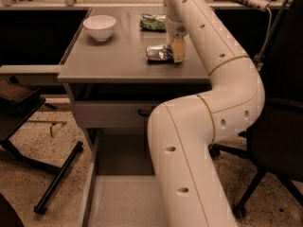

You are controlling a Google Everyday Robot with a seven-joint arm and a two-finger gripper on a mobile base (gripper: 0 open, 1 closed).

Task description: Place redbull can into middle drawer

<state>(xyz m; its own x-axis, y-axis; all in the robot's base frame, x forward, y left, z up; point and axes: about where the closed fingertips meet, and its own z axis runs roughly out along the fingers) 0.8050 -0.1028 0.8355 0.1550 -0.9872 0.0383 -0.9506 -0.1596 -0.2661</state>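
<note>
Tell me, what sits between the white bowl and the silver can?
Only bare tabletop, seen in the camera view. The hand is beside the redbull can.

You lose the right end of the redbull can (157,54) behind the gripper (176,51) over the tabletop (113,63). The arm (189,164) hides the right side of the middle drawer (118,202), cut off below.

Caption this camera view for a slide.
Robot's gripper beside the small silver redbull can lying on the grey table, with the grey metal drawer open below.
</note>
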